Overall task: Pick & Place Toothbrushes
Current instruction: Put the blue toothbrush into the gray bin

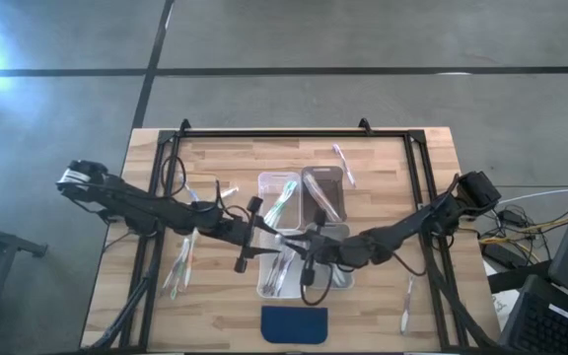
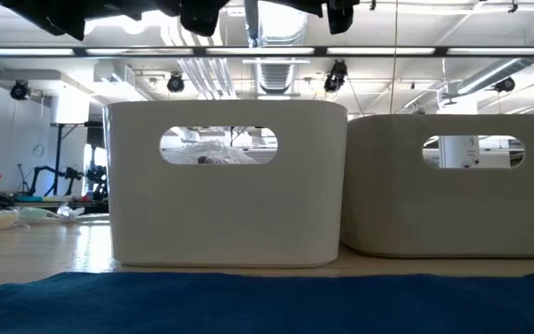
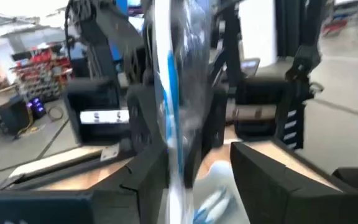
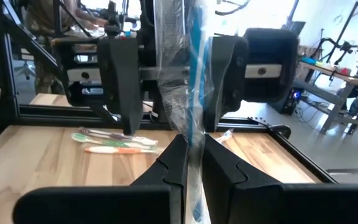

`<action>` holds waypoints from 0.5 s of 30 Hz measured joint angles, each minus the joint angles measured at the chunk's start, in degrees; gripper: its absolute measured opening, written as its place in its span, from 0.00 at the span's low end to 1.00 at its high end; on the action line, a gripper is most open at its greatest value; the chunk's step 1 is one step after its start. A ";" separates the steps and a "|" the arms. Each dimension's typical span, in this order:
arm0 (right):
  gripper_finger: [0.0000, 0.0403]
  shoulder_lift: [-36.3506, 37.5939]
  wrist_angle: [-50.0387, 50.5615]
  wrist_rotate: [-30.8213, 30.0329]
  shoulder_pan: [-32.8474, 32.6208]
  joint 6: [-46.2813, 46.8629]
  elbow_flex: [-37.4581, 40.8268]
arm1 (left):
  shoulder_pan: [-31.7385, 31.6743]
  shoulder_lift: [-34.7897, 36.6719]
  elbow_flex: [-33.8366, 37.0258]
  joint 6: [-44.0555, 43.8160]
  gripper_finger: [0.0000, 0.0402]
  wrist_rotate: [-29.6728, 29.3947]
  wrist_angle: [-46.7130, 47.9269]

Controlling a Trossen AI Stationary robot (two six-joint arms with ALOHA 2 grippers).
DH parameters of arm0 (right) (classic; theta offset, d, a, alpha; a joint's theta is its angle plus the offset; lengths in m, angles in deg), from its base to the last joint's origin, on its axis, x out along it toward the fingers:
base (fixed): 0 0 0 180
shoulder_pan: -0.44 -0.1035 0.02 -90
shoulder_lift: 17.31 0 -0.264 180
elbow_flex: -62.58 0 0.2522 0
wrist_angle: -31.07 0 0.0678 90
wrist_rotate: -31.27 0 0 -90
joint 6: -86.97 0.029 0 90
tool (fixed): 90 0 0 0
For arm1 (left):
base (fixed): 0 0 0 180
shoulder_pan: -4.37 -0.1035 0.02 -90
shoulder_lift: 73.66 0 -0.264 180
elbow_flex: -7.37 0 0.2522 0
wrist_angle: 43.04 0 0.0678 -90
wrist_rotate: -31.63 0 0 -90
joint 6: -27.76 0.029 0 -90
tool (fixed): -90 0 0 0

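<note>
A toothbrush (image 4: 194, 74) with a blue handle, in a clear wrapper, stands upright in the air over the clear bins (image 1: 325, 192) at the table's middle. My right gripper (image 4: 193, 165) is shut on it, coming level from the right. My left gripper (image 3: 204, 168) faces it from the left and is open. Its fingers (image 4: 120, 81) stand on either side of the wrapper. More toothbrushes lie flat on the wood at the left (image 1: 180, 261), the far middle (image 1: 343, 163) and the near right (image 1: 405, 301). My right gripper pinches the wrapped toothbrush between its two fingers, partway along its length (image 4: 192, 146). The fingers come level and lie across it. The toothbrush stands upright, reaching above and below the fingers, lifted clear of the bins. My left gripper's finger (image 3: 148, 180) stands close beside the wrapper; whether it touches, I cannot tell.
Several clear bins (image 2: 225, 186) stand together at the table's middle, some holding toothbrushes. A dark blue pad (image 1: 295, 323) lies at the near edge. A black frame (image 1: 274, 133) runs round the tabletop. Bare wood shows at the near left and near right.
</note>
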 joint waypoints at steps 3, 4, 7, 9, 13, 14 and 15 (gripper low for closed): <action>0.06 1.70 3.91 -0.24 -0.43 1.84 -0.01 | 0.02 1.48 0.00 1.63 0.47 -3.28 3.21; 0.06 2.39 5.63 -0.24 -0.62 2.76 -0.02 | 0.02 1.94 0.00 2.11 0.47 -4.60 4.06; 0.06 4.42 10.95 -0.15 -1.23 6.16 -0.02 | 0.02 3.69 0.04 2.69 0.46 -8.69 7.35; 0.06 5.92 14.64 -0.09 -1.69 8.76 -0.02 | 0.02 5.35 0.04 2.60 0.46 -11.18 9.57; 0.06 8.62 21.54 -0.17 -2.57 15.03 -0.02 | 0.02 8.56 0.04 2.51 0.46 -16.37 16.72; 0.06 9.32 23.18 -0.16 -2.80 16.79 -0.02 | 0.02 9.29 0.04 2.09 0.46 -17.52 18.31; 0.06 10.25 25.44 -0.20 -3.05 18.58 -0.02 | 0.02 10.08 0.04 1.46 0.46 -18.25 20.03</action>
